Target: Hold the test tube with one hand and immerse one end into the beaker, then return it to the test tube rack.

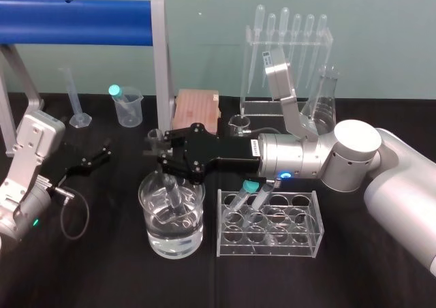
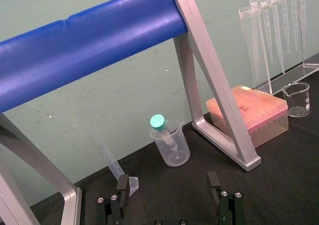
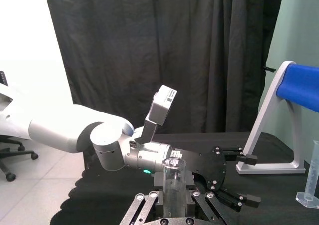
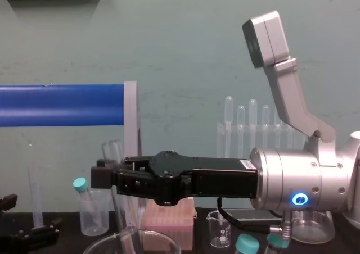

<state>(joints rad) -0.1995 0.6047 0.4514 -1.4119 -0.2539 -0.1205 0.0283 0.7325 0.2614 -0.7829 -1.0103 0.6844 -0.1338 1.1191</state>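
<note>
My right gripper [image 1: 158, 149] reaches in from the right and is shut on the test tube [image 1: 173, 193] near its open rim. The clear tube slants down, and its lower end stands in the water inside the wide beaker [image 1: 148, 199] at the table's front centre. In the chest view the tube [image 4: 115, 175] rises from the beaker's rim [image 4: 133, 238] between the black fingers. The right wrist view looks down on the tube's rim [image 3: 173, 164]. The clear test tube rack [image 1: 300, 236] stands just right of the beaker. My left gripper [image 1: 95, 159] rests open at the left, holding nothing.
Two teal-capped tubes [image 1: 252, 185] lean in the rack. At the back stand a plastic cup [image 1: 127, 105] with a capped tube, a graduated cylinder [image 1: 76, 103], a pink box [image 1: 196, 110], a small beaker [image 1: 240, 122], a pipette stand [image 1: 286, 56] and a flask [image 1: 323, 103]. A blue-barred frame [image 1: 82, 11] spans the back left.
</note>
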